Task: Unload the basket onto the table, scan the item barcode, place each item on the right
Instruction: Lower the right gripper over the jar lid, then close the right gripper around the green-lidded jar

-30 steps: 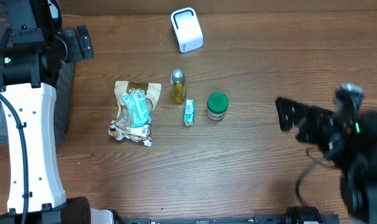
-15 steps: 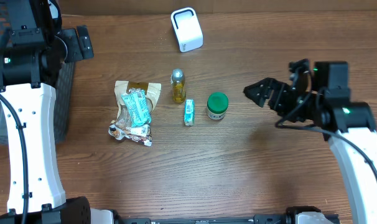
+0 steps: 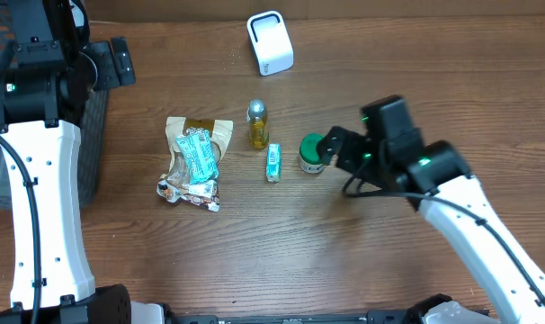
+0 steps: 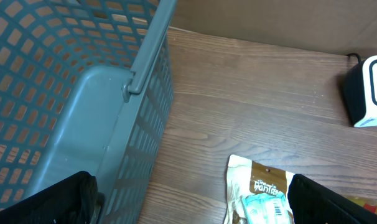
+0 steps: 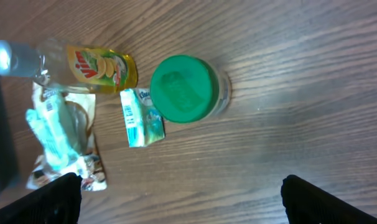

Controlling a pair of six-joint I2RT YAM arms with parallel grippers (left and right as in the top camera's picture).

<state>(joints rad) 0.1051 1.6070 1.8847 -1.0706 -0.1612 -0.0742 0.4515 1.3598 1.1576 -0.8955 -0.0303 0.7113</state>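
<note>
The right hand (image 3: 330, 150) had swung in from the right to just beside the green-lidded jar (image 3: 314, 153) on the bench (image 3: 389, 261), jaws wide; the left hand (image 3: 115, 61) stayed wide by the basket (image 4: 64, 93); the jar's barcode could not be made out.

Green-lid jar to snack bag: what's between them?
A teal carton lies between the green-lid jar and the snack bag, with a yellow bottle beside it. Both show in the overhead view.

Green-lidded jar (image 3: 314, 151) upright, just right of flat teal carton (image 3: 272, 163); white scanner (image 3: 270, 42) well apart, far side.
</note>
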